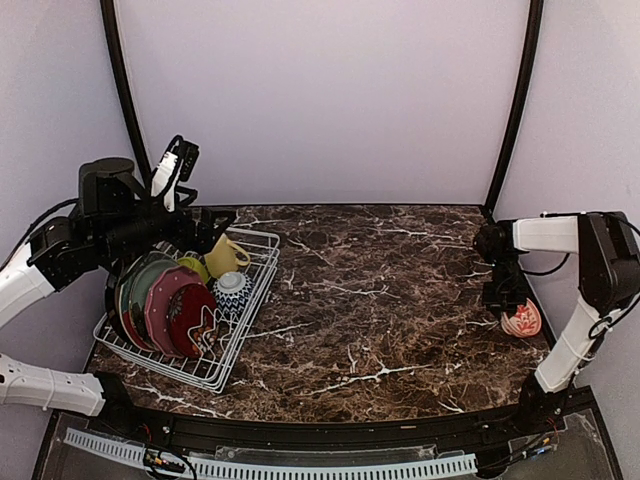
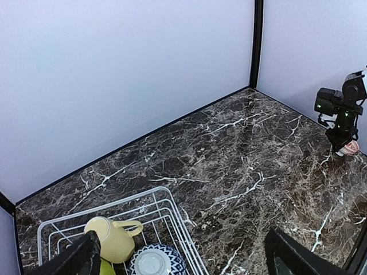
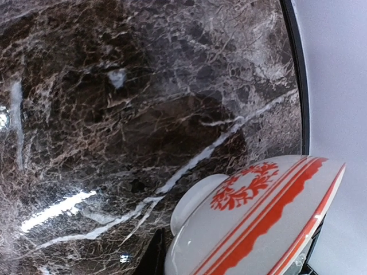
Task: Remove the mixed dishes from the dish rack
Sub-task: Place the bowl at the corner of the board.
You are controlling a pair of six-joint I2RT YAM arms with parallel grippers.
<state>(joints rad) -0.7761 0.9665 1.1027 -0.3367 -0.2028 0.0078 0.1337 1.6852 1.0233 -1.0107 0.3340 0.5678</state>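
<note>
Jaws of the right gripper [image 1: 508, 303] are clamped on the rim of the red-white bowl [image 3: 258, 229], which hangs tilted with its foot ring turned outward, low over the marble table [image 1: 380, 290] at its right edge; whether it touches the surface cannot be told. A rim pinch suits a bowl too wide to span, and this spot, well apart from the dish rack [image 1: 250, 312], looks like a drop-off area chosen to keep unloaded pieces out of the way. The left gripper [image 2: 182, 259] hovers above the rack with its jaws spread wide and nothing between them, probably staged for the next pick. In the rack remain the pale yellow mug [image 1: 224, 255], the blue-white bowl [image 1: 231, 290], a lime-green bowl [image 1: 193, 266] and the plates [image 1: 165, 305] standing on edge between the tines.
</note>
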